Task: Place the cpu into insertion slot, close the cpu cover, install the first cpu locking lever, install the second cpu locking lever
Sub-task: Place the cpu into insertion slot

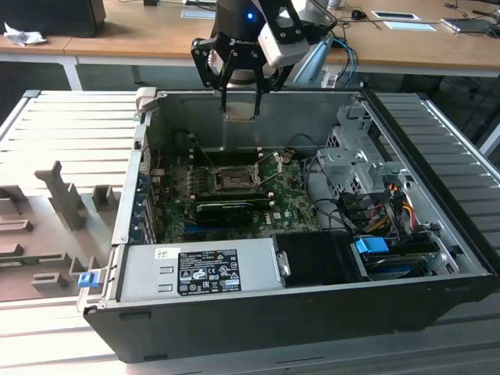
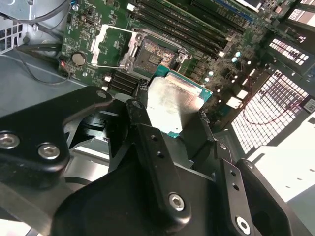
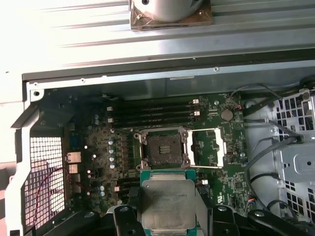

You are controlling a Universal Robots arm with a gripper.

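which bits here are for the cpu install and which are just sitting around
For the job: gripper holding the cpu, insertion slot, cpu cover flipped open.
Just lying about: power supply, memory stick, drive cage, coin cell battery.

A grey slatted bench is carrying an open computer case, with its slats showing on both sides of the case. On the exterior view's left of the case, grey fixture blocks are standing on the slats, and a small blue piece is sitting just beside the case's near corner. Beyond the case, a wooden desk is bearing a crumpled white scrap.
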